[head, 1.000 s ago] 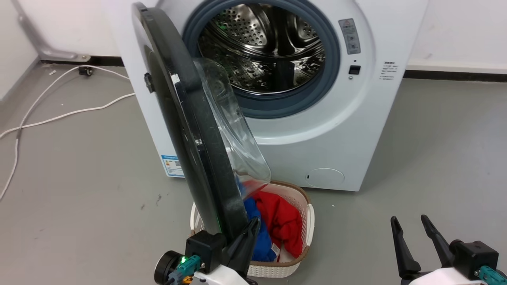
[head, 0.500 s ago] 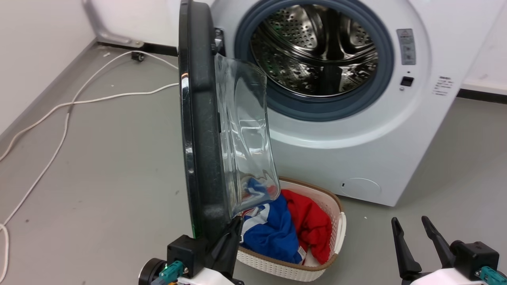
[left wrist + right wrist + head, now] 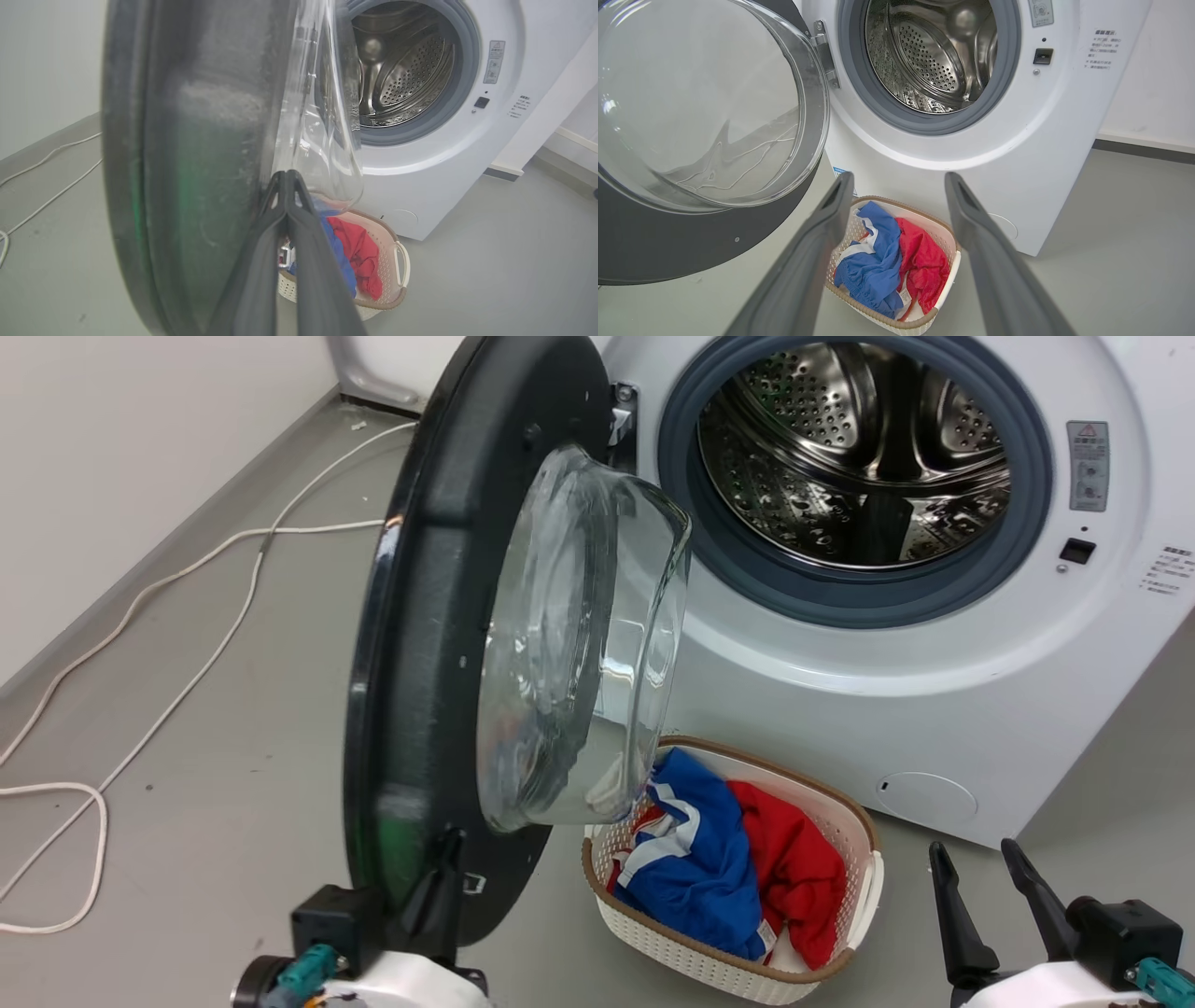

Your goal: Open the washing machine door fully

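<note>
2 grippers, 1 door.
- Washing machine door (image 3: 425, 616): hinged at the machine front's left edge, standing well out, not yet fully back.
- Left gripper (image 3: 448, 849): fingers pressed together against the door's lower inner rim, apparently for pushing.
- Right gripper (image 3: 974, 854): fingers spread, holding nothing.

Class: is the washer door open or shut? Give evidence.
Open. The door stands swung well clear of the drum, whose steel inside shows.
</note>
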`<state>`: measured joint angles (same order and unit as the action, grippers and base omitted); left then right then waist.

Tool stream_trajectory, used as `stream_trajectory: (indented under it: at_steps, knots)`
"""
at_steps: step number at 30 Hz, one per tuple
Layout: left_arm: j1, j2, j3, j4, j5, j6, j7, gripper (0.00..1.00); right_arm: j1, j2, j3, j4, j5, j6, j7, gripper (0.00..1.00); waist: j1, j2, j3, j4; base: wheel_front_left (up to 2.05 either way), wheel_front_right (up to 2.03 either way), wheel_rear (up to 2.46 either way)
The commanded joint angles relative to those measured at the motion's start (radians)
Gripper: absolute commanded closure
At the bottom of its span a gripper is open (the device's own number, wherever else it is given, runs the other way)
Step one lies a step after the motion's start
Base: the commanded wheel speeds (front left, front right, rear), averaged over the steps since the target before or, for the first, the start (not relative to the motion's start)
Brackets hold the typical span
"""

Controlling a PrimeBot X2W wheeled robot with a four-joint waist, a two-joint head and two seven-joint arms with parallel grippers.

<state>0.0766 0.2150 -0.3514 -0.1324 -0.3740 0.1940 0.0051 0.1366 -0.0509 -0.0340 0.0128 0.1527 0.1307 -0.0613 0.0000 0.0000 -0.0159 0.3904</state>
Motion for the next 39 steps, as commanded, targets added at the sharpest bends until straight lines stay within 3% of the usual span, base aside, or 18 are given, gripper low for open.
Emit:
stream_trajectory:
  at_steps: [1, 19, 31, 32, 39]
  knots:
    - [0.006, 0.012, 0.022, 0.008, -0.012, 0.011, -0.005, 1.00, -0.013, 0.001, 0.001, -0.002, 0.000, 0.000, 0.001, 0.00, 0.0000, 0.0000, 0.004, 0.007, 0.00, 0.00, 0.00]
    - [-0.102, 0.139, 0.279, 0.118, -0.133, 0.020, -0.035, 1.00, -0.063, -0.005, -0.006, -0.050, -0.030, 0.000, 0.038, 0.00, 0.0000, 0.0000, 0.143, -0.035, 0.00, 0.00, 0.00]
    - [-0.217, 0.232, 0.402, 0.282, -0.232, -0.059, -0.065, 1.00, -0.109, -0.031, -0.005, -0.069, -0.030, 0.000, 0.058, 0.00, 0.0000, 0.0000, 0.222, -0.065, 0.00, 0.00, 0.00]
    - [-0.253, 0.263, 0.427, 0.348, -0.246, -0.077, -0.082, 1.00, -0.113, -0.035, -0.006, -0.069, -0.030, 0.000, 0.061, 0.00, 0.0000, 0.0000, 0.226, -0.070, 0.00, 0.00, 0.00]
    - [-0.263, 0.268, 0.424, 0.383, -0.239, -0.079, -0.099, 1.00, -0.115, -0.033, -0.007, -0.067, -0.031, 0.000, 0.062, 0.00, 0.0000, 0.0000, 0.218, -0.072, 0.00, 0.00, 0.00]
